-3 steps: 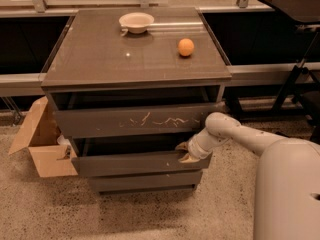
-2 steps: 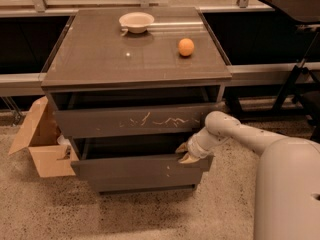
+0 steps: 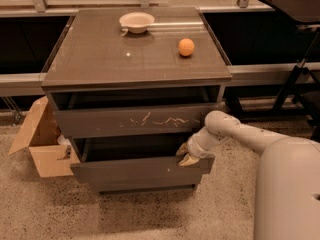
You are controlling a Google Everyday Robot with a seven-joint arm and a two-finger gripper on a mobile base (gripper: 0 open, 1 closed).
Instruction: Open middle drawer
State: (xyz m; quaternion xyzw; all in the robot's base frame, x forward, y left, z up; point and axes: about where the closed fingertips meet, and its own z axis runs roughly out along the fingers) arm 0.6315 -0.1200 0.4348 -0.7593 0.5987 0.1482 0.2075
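Closest to the camera, at 4 o'clock in the view, the robot's pale arm [image 3: 235, 134] reaches in toward 9 o'clock. Its end effector [image 3: 186, 155] sits on the top lip of the middle drawer [image 3: 135, 171], out at the drawer's 3 o'clock end. Honestly can't tell whether it's clamped on that lip or just hooked over it.

The drawer looks partway out, front standing proud of the scratched drawer [image 3: 130, 120] above, with a dark gap between them. Since the drawer is already pulled open, the good move is probably to let go of it.

A cardboard box [image 3: 42, 146] sits at the cabinet's 9 o'clock. Farther back on the table [image 3: 100, 59] there's an orange [image 3: 186, 47] at 1 o'clock and a bowl [image 3: 137, 21] at 12.
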